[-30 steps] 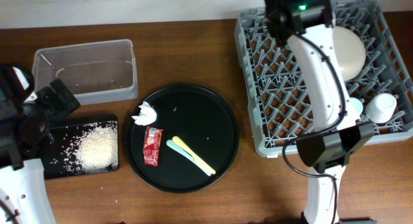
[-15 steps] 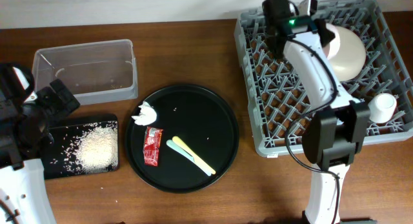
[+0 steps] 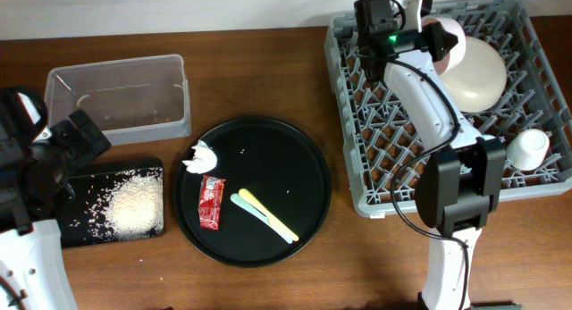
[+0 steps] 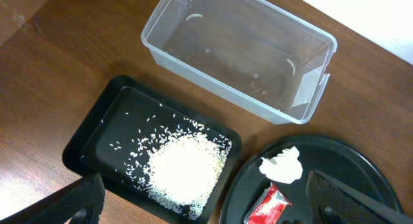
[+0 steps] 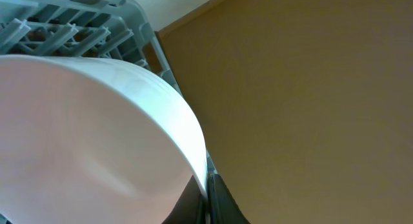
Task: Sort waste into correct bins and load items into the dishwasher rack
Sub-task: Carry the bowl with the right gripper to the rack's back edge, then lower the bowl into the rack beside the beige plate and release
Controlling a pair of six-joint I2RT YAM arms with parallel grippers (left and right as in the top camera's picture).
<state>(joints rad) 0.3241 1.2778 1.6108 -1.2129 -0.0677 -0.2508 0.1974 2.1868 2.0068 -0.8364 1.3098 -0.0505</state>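
Since a second ago the right arm has come down. The right end effector (image 5: 208,197), pinching the rim of the small bowl (image 3: 447,40), holds it over the far edge of the rack (image 3: 375,201), right of and beyond the round tray (image 3: 277,154).

Nearest on the round tray lie the yellow utensil (image 3: 270,215) and green utensil (image 3: 243,203), then the red wrapper (image 3: 211,203) and, at its far left, the tissue (image 3: 202,156). I judge none of these sorted yet.

Just left of the round tray, the rice (image 3: 134,203) sits in the shallow black tray (image 3: 156,167), apparently done. The left end effector (image 4: 203,188) hangs above it, spread wide and empty.

Beyond-left, the clear tub (image 3: 183,96) holds neither tissue nor wrapper. Right of the round tray, the plate (image 3: 478,73) and a white cup (image 3: 527,147) already stand in the rack.
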